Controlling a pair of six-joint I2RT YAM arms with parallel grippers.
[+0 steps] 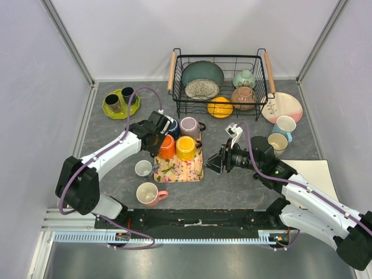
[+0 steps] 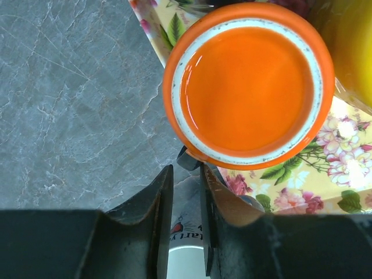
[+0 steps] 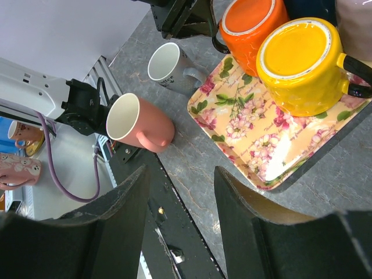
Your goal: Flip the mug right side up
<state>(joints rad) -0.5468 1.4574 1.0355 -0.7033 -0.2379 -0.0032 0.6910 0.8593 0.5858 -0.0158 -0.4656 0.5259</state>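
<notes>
An orange mug (image 1: 167, 147) with a black handle stands base-up at the left edge of the floral tray (image 1: 181, 170). In the left wrist view its white foot ring faces the camera (image 2: 250, 87). My left gripper (image 1: 157, 140) (image 2: 186, 168) is at its left side, jaws nearly together on the black handle (image 2: 188, 160). The right wrist view also shows the mug (image 3: 250, 26). My right gripper (image 1: 217, 163) (image 3: 181, 174) is open and empty, well above the table just right of the tray's (image 3: 261, 136) front corner.
A yellow mug (image 1: 186, 148), a mauve mug (image 1: 189, 126) and a dark blue mug (image 1: 173, 127) share the tray. A white mug (image 1: 143, 168) and a pink mug (image 1: 148, 193) stand near the front left. A wire dish rack (image 1: 176, 87) stands behind. Cups stand at right (image 1: 278, 142).
</notes>
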